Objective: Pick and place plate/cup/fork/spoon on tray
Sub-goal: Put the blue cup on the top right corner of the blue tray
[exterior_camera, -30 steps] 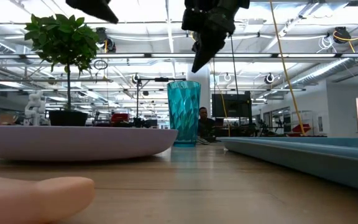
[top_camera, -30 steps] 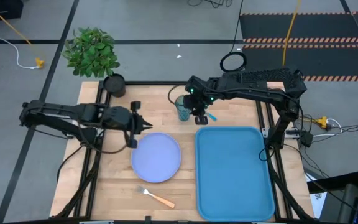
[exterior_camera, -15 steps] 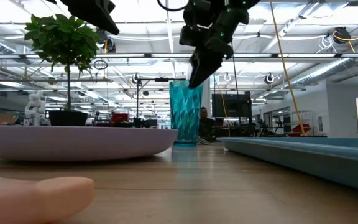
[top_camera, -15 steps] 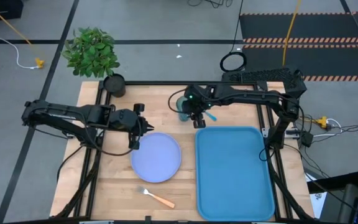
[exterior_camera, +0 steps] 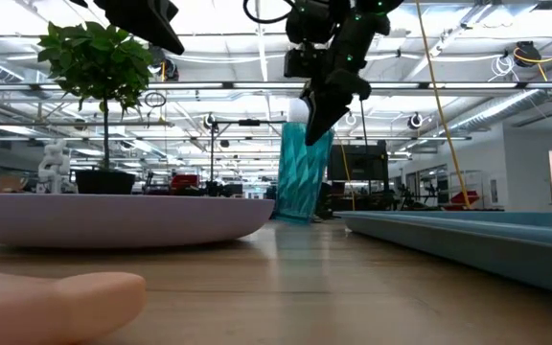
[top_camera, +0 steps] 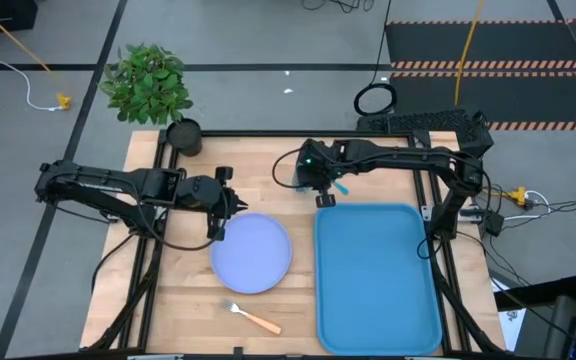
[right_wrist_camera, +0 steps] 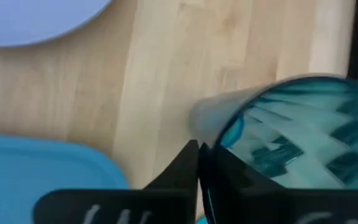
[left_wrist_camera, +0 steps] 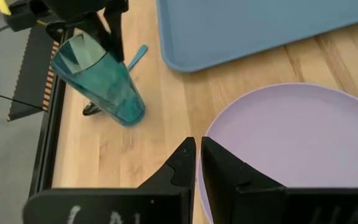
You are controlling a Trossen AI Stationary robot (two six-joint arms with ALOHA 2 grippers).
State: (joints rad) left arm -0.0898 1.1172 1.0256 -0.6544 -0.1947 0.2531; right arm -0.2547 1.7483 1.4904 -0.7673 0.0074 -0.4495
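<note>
The teal cup (left_wrist_camera: 101, 81) stands tilted on the wood table at the far middle; it also shows in the low view (exterior_camera: 303, 177). My right gripper (top_camera: 318, 187) is shut on the cup's rim. The spoon (left_wrist_camera: 138, 55) lies on the table right behind the cup. The lavender plate (top_camera: 253, 252) lies flat left of the blue tray (top_camera: 378, 275). My left gripper (left_wrist_camera: 197, 158) is shut and hovers above the table beside the plate's far left rim, touching nothing. The fork (top_camera: 253, 318) lies near the table's front edge. My right gripper pinches the cup's rim (right_wrist_camera: 225, 140), one finger inside the cup and one outside. The fingers (exterior_camera: 319, 110) come from above, slanting down. The cup leans with its top toward the tray, and its base (exterior_camera: 293, 217) looks to be on the table.
A black pot with a green plant (top_camera: 183, 135) stands at the table's far left corner. The tray's rim (left_wrist_camera: 179, 62) lies close to the cup. Bare wood (top_camera: 183, 290) lies left of the plate and the fork.
My right gripper has come down and toward the cup and taken hold of its rim. The cup, upright a second ago, now leans with its top toward the tray and has shifted a little that way.
</note>
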